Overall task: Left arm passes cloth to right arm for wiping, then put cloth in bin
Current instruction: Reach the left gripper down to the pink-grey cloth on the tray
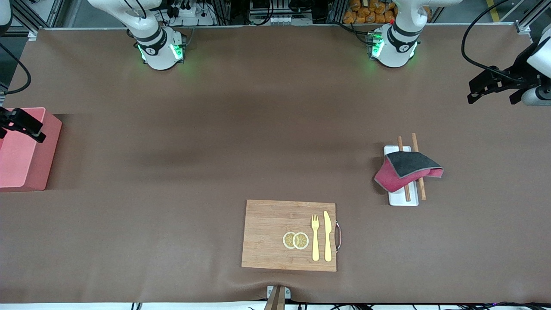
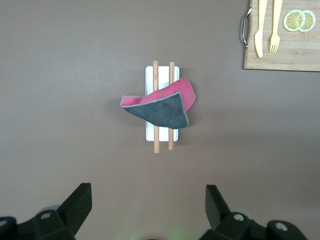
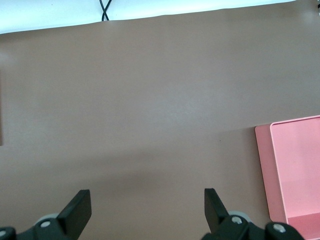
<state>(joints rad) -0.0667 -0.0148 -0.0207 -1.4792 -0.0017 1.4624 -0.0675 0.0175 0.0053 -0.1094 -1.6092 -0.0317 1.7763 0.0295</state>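
Observation:
The cloth (image 1: 407,171), crimson-pink with its dark grey face folded on top, lies draped over a flat white tray (image 1: 402,199) and two wooden chopsticks (image 1: 416,142) toward the left arm's end of the table. My left gripper (image 1: 492,97) hangs open high over bare table at that end. In the left wrist view the cloth (image 2: 160,110) is some way off from the left gripper (image 2: 148,200). The salmon-pink bin (image 1: 46,155) stands at the right arm's end. My right gripper (image 1: 20,129) is up in the air by the bin's rim (image 3: 263,170), open and empty (image 3: 147,205).
A wooden cutting board (image 1: 267,234) with a metal handle lies near the table's front edge. On it are two lemon slices (image 1: 295,240), a yellow fork (image 1: 315,237) and a yellow knife (image 1: 327,236). The brown mat (image 1: 215,142) covers the table.

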